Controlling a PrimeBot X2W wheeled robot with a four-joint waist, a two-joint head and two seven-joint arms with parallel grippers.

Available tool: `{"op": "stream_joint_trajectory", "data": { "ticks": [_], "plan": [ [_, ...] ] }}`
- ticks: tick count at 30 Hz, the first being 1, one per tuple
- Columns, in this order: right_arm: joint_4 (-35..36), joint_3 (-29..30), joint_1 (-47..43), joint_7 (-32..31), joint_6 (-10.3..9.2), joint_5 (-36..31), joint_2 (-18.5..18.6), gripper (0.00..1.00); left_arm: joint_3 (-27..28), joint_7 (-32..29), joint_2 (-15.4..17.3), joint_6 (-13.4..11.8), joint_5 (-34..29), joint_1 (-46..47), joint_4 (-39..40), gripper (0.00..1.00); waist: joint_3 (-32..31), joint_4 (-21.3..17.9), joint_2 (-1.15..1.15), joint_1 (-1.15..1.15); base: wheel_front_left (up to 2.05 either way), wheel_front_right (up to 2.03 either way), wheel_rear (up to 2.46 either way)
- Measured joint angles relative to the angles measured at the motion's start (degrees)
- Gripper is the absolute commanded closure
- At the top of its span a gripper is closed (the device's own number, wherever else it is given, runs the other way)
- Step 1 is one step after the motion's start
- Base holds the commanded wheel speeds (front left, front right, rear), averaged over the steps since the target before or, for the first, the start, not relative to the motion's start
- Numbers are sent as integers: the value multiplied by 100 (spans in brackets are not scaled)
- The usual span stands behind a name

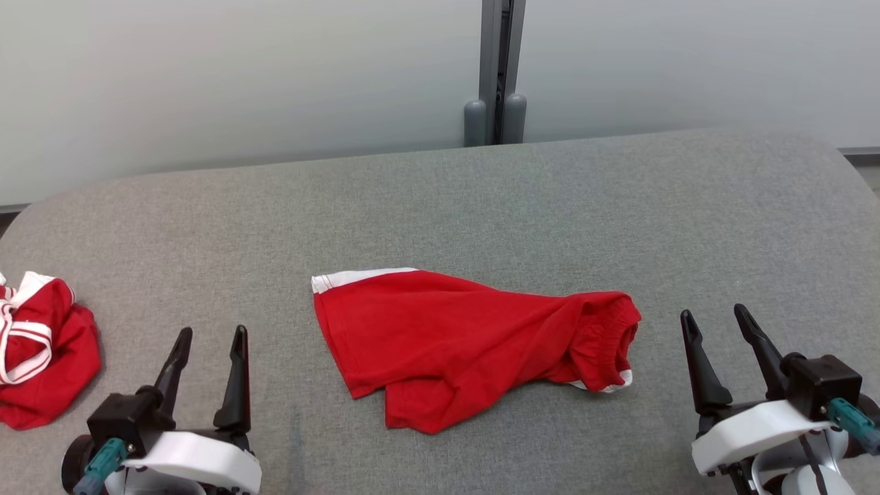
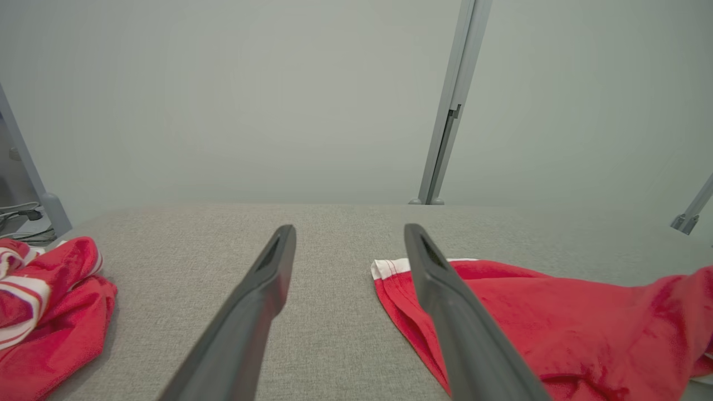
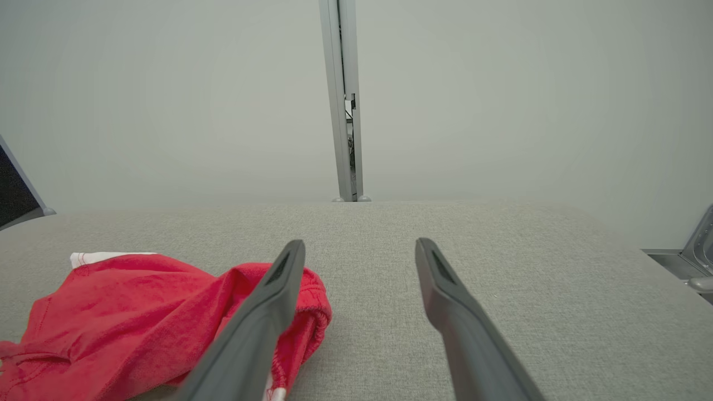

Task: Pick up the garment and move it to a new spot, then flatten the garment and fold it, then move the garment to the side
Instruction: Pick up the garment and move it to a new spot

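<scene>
A pair of red shorts with white trim (image 1: 454, 340) lies roughly spread in the middle of the grey cloth table (image 1: 481, 199), its waistband bunched at the right end. In the left wrist view the shorts (image 2: 557, 328) sit to the right, and in the right wrist view the shorts (image 3: 128, 312) sit to the left. My left gripper (image 1: 210, 344) hovers near the front left, open and holding nothing, also seen as the left gripper (image 2: 348, 231). To the right of the shorts my right gripper (image 1: 715, 320) stands open too, its fingertips (image 3: 428, 248) bare.
A second red garment with white stripes (image 1: 38, 344) lies crumpled at the table's left edge, seen also as a red heap (image 2: 44, 301). A grey post (image 1: 496, 69) stands behind the table against a pale wall.
</scene>
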State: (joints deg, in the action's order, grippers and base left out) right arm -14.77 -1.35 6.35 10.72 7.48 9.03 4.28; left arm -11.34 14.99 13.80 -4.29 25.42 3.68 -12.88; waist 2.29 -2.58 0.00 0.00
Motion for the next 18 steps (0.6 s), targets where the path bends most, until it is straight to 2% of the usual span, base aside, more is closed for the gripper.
{"op": "stream_joint_trajectory", "data": {
  "ticks": [18],
  "plan": [
    [211, 89, -480, -214, 0, -53, -53, 0, -119, -186, 38, -32, 45, -355, -68, 0, -456, -32, 0, 0, 0, 0, 0]
  ]
}}
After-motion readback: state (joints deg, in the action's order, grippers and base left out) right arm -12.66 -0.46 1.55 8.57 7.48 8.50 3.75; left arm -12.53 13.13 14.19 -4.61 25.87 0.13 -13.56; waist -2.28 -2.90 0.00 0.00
